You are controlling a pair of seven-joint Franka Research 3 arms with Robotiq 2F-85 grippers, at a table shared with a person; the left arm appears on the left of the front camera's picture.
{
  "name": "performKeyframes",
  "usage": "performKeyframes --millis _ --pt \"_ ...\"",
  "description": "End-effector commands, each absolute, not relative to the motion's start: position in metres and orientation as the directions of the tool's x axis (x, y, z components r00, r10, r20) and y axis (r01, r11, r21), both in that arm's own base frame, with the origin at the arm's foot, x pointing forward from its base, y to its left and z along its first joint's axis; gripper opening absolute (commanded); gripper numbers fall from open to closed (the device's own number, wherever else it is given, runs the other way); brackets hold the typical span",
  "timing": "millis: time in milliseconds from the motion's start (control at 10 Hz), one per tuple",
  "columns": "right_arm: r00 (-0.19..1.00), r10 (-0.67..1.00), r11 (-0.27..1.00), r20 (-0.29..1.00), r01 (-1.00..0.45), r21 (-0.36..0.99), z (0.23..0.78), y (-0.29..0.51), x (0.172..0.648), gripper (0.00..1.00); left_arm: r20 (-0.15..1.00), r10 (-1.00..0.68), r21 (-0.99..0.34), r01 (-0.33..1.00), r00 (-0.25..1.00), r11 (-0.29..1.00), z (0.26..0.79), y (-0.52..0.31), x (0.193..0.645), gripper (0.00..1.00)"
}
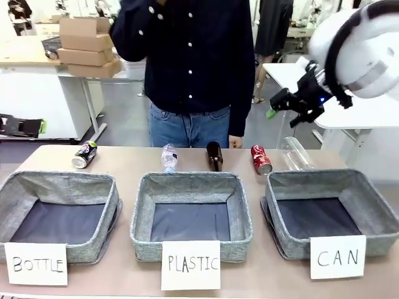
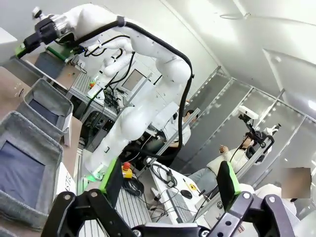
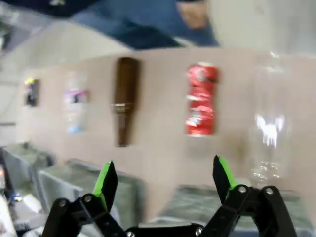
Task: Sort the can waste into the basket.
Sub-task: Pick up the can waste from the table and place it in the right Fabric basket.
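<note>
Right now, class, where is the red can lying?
In the front view the red can lies right of centre, between the brown bottle and a clear plastic bottle, just beyond the CAN basket's corner.

This is looking like a robotics lab. A white robot arm (image 2: 148, 94) is rising from a bench, with black cables (image 2: 165, 180) trailing over a desk near a red stop button (image 2: 127, 166). People (image 2: 224, 163) are sitting at desks in front of glass partitions (image 2: 222, 98). Cardboard boxes (image 1: 87, 43) are lying stacked on a white table (image 1: 31, 87), and handwritten cards (image 1: 191, 265) are labelling three grey baskets (image 1: 142, 212).
</note>
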State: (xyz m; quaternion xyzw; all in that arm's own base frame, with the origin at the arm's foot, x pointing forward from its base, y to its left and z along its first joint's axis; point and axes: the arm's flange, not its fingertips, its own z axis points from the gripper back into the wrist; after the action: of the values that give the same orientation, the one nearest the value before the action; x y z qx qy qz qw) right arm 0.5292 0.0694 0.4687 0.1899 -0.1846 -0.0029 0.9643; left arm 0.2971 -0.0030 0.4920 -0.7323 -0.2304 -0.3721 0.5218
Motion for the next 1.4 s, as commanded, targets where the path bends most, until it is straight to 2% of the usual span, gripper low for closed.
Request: performKeyframes --millis 0,100,200,300,400,600,900,1300 --pt "0.969 -0.029 0.96 0.246 -0.042 0.279 0.485 0.078 0.524 1.0 0.802 -0.054 -0.571 0.738 0.595 -0.36 0.491 -0.001 0.293 1.0" --pt "0.932 -0.076 0.928 0.355 -0.065 0.367 0.469 0.069 0.529 1.0 0.802 -0.054 -0.571 0.738 0.595 -0.36 0.491 -0.001 0.293 1.0" --pt "0.932 -0.076 0.928 0.355 -0.065 0.367 0.469 0.069 0.529 1.0 0.802 -0.054 -0.571 0.738 0.595 -0.36 0.491 -0.001 0.293 1.0" --pt "0.951 -0.063 0.957 0.304 -0.029 0.289 0.46 0.067 0.529 1.0 0.802 -0.054 -0.571 0.738 0.595 -0.36 0.491 -0.001 0.293 1.0" --pt "0.965 0.01 0.985 0.261 -0.054 0.163 0.455 0.078 0.541 1.0 0.802 -0.054 -0.571 0.738 0.595 -0.36 0.491 -0.001 0.293 1.0" --pt "0.98 0.052 0.998 0.193 -0.06 0.034 0.421 0.126 0.609 1.0 0.802 -0.054 -0.571 0.738 0.595 -0.36 0.491 -0.001 0.293 1.0" --pt "0.988 0.107 0.994 0.112 -0.104 -0.033 0.374 0.161 0.667 1.0 0.802 -0.054 -0.571 0.738 0.595 -0.36 0.491 -0.001 0.293 1.0" --pt "0.998 0.056 0.992 0.008 -0.054 -0.116 0.323 0.177 0.694 1.0 0.802 -0.054 -0.571 0.738 0.595 -0.36 0.491 -0.001 0.293 1.0"
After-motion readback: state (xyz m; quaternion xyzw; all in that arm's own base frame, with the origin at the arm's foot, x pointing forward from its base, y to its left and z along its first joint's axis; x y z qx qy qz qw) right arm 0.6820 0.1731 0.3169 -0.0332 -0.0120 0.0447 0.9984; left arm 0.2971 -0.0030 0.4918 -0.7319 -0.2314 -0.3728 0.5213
